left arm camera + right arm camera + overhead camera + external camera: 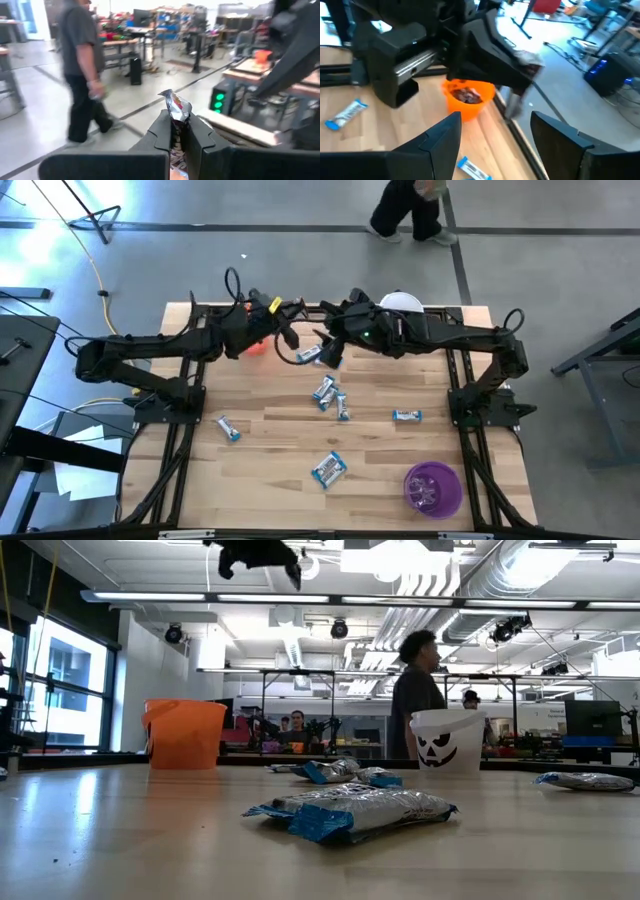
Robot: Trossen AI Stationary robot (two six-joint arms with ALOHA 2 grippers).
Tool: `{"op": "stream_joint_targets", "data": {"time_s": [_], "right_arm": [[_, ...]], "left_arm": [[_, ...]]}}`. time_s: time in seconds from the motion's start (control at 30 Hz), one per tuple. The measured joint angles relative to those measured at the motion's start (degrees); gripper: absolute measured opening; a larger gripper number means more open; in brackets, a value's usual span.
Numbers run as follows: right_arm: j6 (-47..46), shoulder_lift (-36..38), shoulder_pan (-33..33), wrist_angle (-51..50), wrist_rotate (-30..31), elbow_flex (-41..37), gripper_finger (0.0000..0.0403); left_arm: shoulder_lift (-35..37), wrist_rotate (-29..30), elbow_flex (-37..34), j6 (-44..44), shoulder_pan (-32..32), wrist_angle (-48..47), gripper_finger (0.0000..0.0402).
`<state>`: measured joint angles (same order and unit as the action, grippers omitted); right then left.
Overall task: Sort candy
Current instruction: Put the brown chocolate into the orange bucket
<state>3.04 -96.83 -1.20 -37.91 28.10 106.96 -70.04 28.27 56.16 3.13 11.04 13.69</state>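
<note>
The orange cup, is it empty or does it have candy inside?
Not empty: the right wrist view shows dark wrapped candy inside the orange cup.

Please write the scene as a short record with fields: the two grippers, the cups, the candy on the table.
left gripper: shut on a candy piece, raised at the far side of the table
right gripper: open, holds nothing, faces the left one above the far middle of the table
orange cup: far side, dark candy inside
white cup: far side, face drawn on it
purple cup: near right corner
loose candy: blue-and-white pieces spread over the table middle
person: walks behind the table
</note>
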Motion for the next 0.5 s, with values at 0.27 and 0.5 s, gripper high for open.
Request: {"op": "stream_joint_targets", "data": {"time_s": [0.27,0.5], "right_arm": [[-5.8,3.3,-1.1,-10.6,6.9,0.0,0.0233],[-17.1,4.7,-3.0,-25.4,7.3,0.0,0.0233]], "left_arm": [[3.6,7.6,0.0,0.3,5.6,-16.2,0.0003],[11.4,16.6,0.0,10.5,9.9,-44.7,0.0003]]}}
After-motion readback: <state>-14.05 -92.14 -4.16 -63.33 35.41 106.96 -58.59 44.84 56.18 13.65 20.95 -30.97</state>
